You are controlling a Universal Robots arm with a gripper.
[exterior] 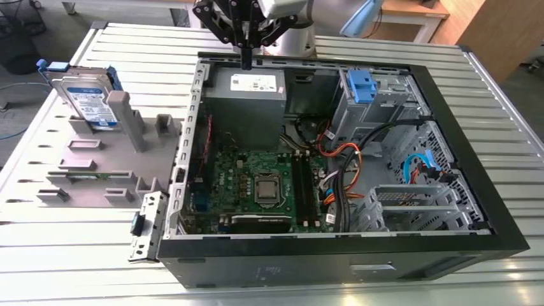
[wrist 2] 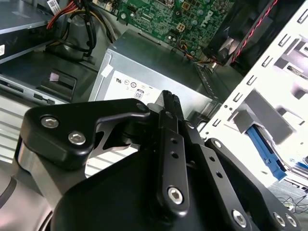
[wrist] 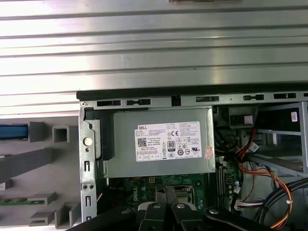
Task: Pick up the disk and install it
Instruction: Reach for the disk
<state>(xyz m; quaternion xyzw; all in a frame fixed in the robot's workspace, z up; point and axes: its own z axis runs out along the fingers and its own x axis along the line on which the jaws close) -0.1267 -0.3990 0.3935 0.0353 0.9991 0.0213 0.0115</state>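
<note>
My hand [exterior: 246,62] hangs above the grey metal box [exterior: 246,95] in the open computer case [exterior: 340,245], fingers pressed together on nothing. The disk [exterior: 88,99] stands upright in the grey rack [exterior: 34,172] on the desk [exterior: 85,268] (exterior view's left), well apart from my hand.

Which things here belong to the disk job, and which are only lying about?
For the job: the disk, standing in the grey rack; the gripper, above the open computer case.
Only lying about: the power supply, the motherboard, the blue latch, the orange cables.
</note>
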